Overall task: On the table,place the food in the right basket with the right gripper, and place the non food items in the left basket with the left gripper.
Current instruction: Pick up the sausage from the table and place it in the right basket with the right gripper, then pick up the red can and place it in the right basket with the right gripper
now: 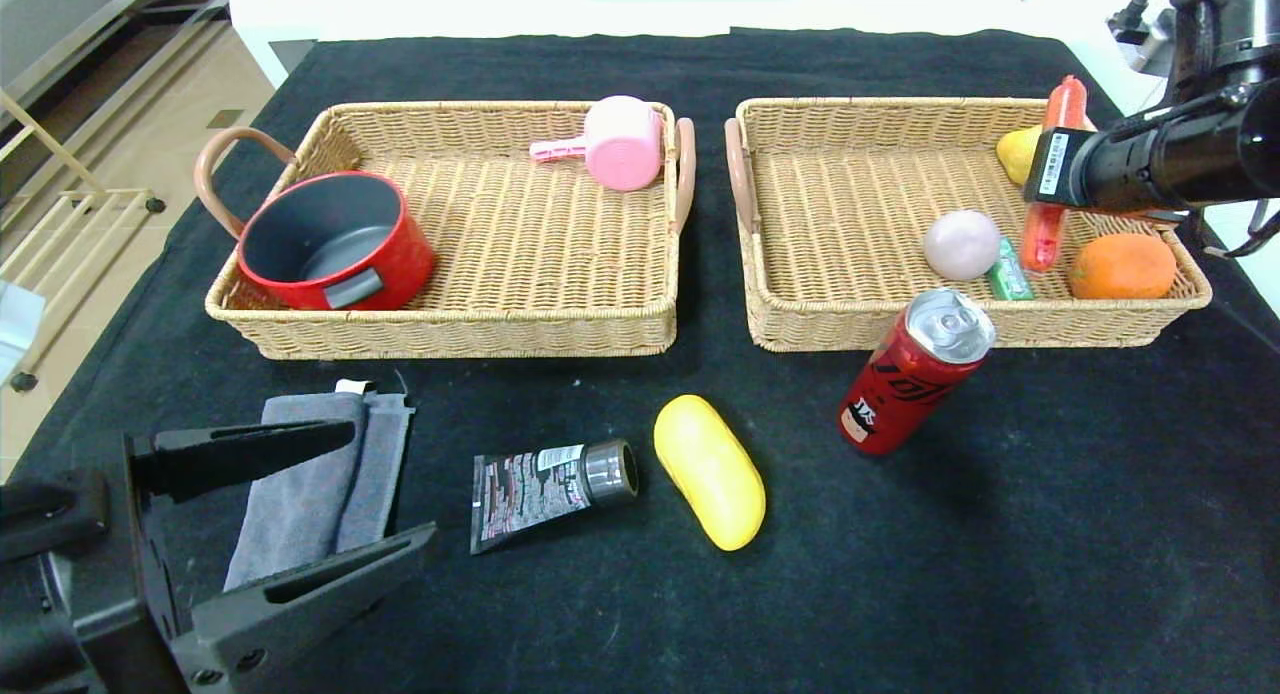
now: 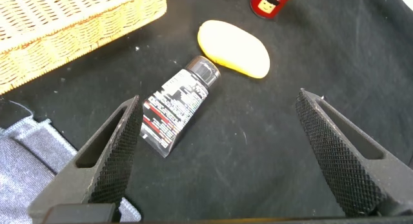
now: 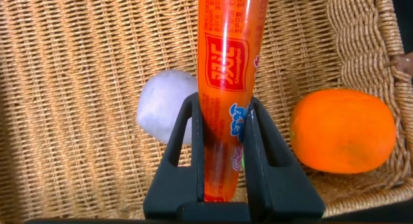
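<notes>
My right gripper (image 3: 224, 137) is shut on an orange sausage stick (image 3: 228, 69) and holds it over the right basket (image 1: 850, 314), above the pale ball (image 1: 961, 244) and beside the orange (image 1: 1122, 266). The sausage (image 1: 1052, 179) hangs from the right arm at the basket's far right. My left gripper (image 1: 385, 489) is open and empty near the front left, over the grey cloth (image 1: 310, 484). A black tube (image 2: 179, 104), a yellow oval case (image 2: 233, 48) and a red can (image 1: 915, 370) lie or stand on the black table.
The left basket (image 1: 450, 329) holds a red pot (image 1: 335, 242) and a pink cup (image 1: 620, 142). The right basket also holds a yellow fruit (image 1: 1016, 152) and a small green packet (image 1: 1008, 272). The can stands close to the right basket's front wall.
</notes>
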Action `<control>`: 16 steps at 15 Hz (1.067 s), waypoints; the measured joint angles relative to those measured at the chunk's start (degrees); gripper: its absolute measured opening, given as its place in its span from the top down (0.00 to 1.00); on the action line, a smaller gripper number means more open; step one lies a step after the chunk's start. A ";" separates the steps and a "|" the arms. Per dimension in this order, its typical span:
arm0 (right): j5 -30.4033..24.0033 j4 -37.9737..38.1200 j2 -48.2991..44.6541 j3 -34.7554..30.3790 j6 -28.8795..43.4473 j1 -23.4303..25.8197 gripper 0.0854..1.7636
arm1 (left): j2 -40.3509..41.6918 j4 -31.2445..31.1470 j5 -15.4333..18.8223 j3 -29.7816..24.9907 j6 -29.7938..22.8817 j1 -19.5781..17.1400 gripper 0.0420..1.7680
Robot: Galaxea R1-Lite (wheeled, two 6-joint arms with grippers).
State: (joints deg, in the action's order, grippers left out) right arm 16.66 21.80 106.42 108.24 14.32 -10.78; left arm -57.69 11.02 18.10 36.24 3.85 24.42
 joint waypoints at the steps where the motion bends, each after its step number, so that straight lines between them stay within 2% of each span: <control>1: -0.10 -0.48 0.20 0.00 0.11 0.00 0.79 | -0.02 0.00 -0.02 0.02 0.00 0.00 0.03; 3: -0.16 -0.77 0.44 0.00 0.04 -0.13 0.79 | -0.09 0.05 0.00 0.02 0.00 0.00 0.03; 4: -0.13 -0.77 0.52 -0.05 0.02 -0.11 0.75 | -0.11 0.05 0.00 0.02 0.00 0.00 0.03; 6: -0.22 -0.72 0.68 -0.11 0.09 -0.11 0.58 | -0.11 0.05 -0.02 0.05 0.00 -0.02 0.03; 9: -0.11 -0.61 0.68 -0.17 0.02 -0.13 0.41 | -0.09 0.05 -0.02 0.13 0.00 -0.04 0.03; 12: -0.07 -0.57 0.66 -0.28 0.04 -0.18 0.29 | -0.06 0.05 -0.05 0.13 0.30 -0.06 0.03; 16: 0.04 -0.27 0.29 -1.35 0.00 -0.57 0.19 | -0.06 0.05 -0.09 0.06 0.41 -0.06 0.03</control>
State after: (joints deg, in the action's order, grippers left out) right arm 16.70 21.53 106.72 106.89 14.32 -11.35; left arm -57.75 11.07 18.02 36.30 4.27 24.36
